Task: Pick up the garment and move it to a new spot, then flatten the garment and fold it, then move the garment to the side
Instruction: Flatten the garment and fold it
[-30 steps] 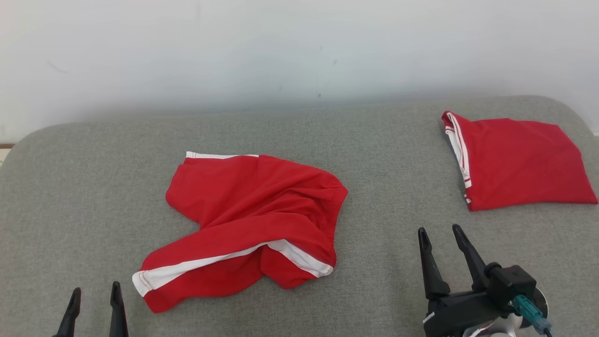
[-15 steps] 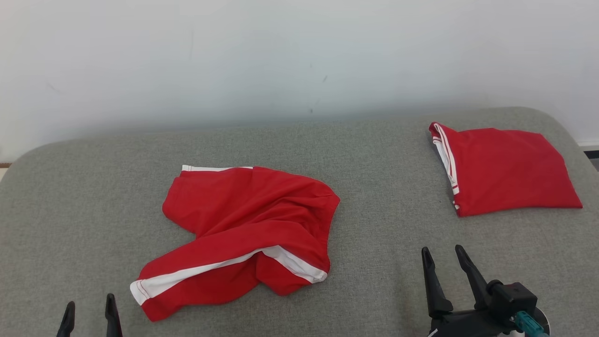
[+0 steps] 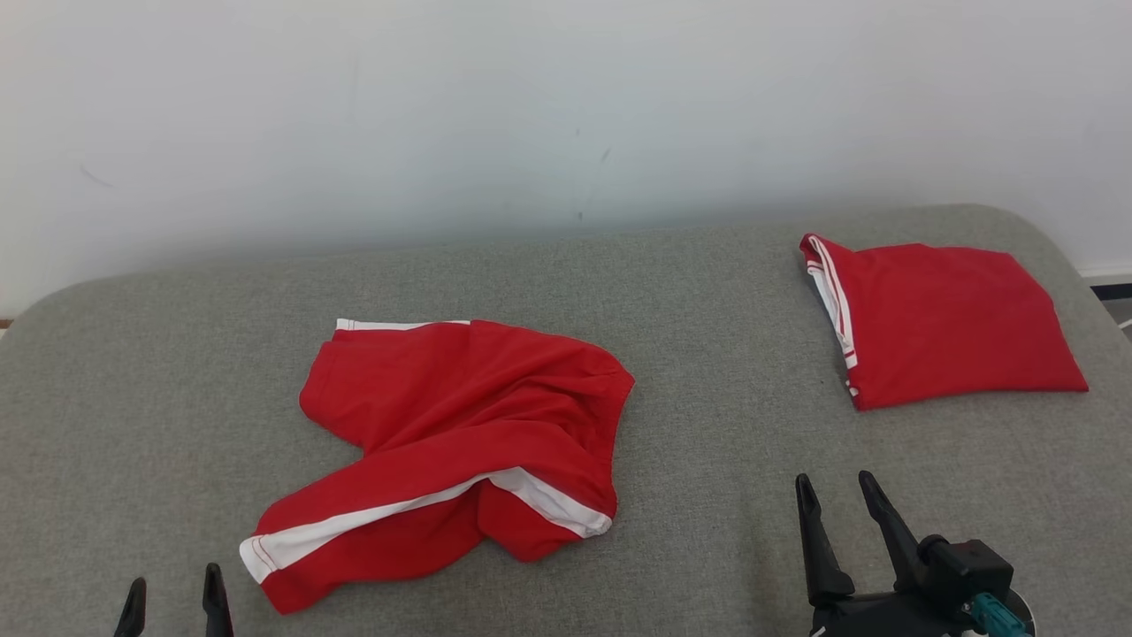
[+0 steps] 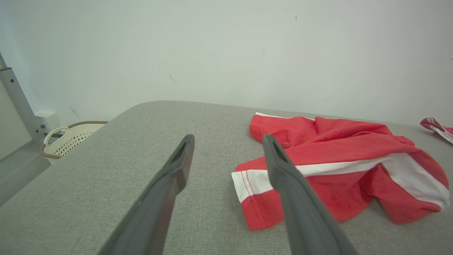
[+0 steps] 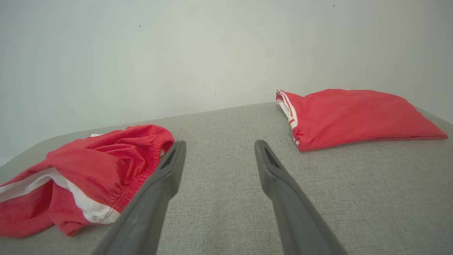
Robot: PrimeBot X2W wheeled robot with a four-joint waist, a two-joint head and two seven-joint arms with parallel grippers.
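While awaiting pickup, crumpled garment (image 3: pixel 460 442) centred on worktop (image 3: pixel 707 292); folded garment (image 3: pixel 955 323) parked aside, 2 o'clock; left gripper (image 3: pixel 172 579) at 7, right gripper (image 3: pixel 835 485) at 5, fingers spread, empty.

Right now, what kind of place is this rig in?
Probably a laundry-folding test setup: grey fabric-covered table against a bare white wall, crumpled red garment and folded red garment on it, laundry basket alongside.

The grey fabric-covered table (image 3: pixel 725 292) (its corners rounded) carries a crumpled red garment (image 3: pixel 460 425) with white bands near its middle and, well apart at the far right, a folded cloth (image 3: pixel 946 323), also red.
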